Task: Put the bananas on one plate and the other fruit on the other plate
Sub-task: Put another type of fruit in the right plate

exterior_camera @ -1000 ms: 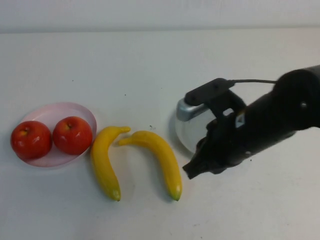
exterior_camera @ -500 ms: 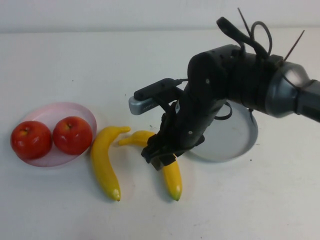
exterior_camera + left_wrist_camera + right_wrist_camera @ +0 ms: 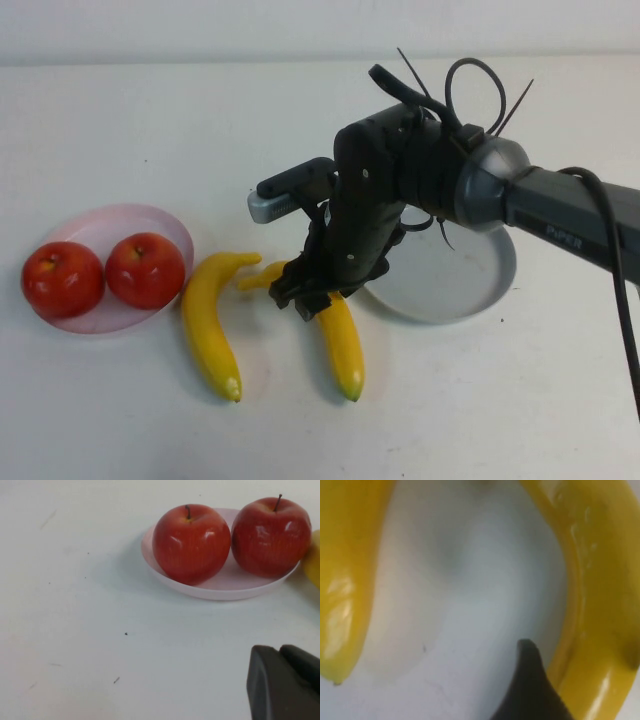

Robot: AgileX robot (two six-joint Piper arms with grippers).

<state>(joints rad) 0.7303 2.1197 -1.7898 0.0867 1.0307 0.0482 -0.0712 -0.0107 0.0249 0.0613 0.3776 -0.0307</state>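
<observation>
We see the right gripper (image 3: 303,297) over a banana (image 3: 338,338), finger spread unclear; left gripper (image 3: 285,682) near the pink plate (image 3: 220,587), likewise unclear

A plain white table (image 3: 150,110) meets a pale wall (image 3: 200,25) behind.

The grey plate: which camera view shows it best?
The high view shows the grey plate best, beside the bananas, though the right gripper and its arm cover part of its rim. The right wrist view shows only bananas, table and a gripper finger. The left wrist view shows the pink plate with the apples and the left gripper, not the grey plate.
</observation>
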